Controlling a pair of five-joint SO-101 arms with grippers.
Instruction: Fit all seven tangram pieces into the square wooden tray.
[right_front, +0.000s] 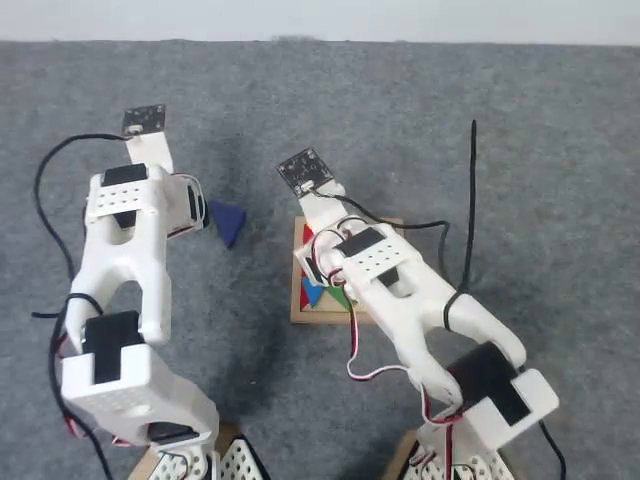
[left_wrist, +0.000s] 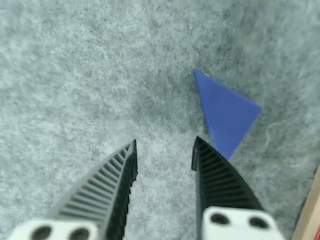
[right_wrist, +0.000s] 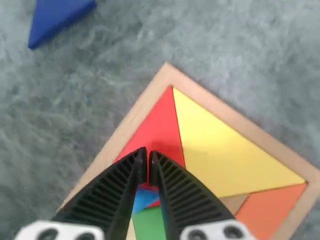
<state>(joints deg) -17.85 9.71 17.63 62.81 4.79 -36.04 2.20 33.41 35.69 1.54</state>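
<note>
Tray sits mid-table on the grey mat, mostly hidden under the right arm in the high view; only its left rim, parts of its near and far rims, and slivers of red, light blue and green pieces show there. Right wrist view fills in the rest: tray corner, red triangle against yellow triangle, orange piece along the far rim, green piece and light blue piece under the fingers. Tan patch between yellow and orange: can't tell if bare floor or a piece. Right gripper hangs over the red triangle, jaws pressed nearly together with a thin slit, nothing in them. Blue triangle lies flat on the mat outside the tray, apart from its left rim, toward the table's left edge. Left wrist view shows what the high view hides: left gripper jaws spread, gripping nothing, one fingertip just beside the blue triangle; contact unclear. Bare mat all round the triangle, and toward the table's far and right edges.
</note>
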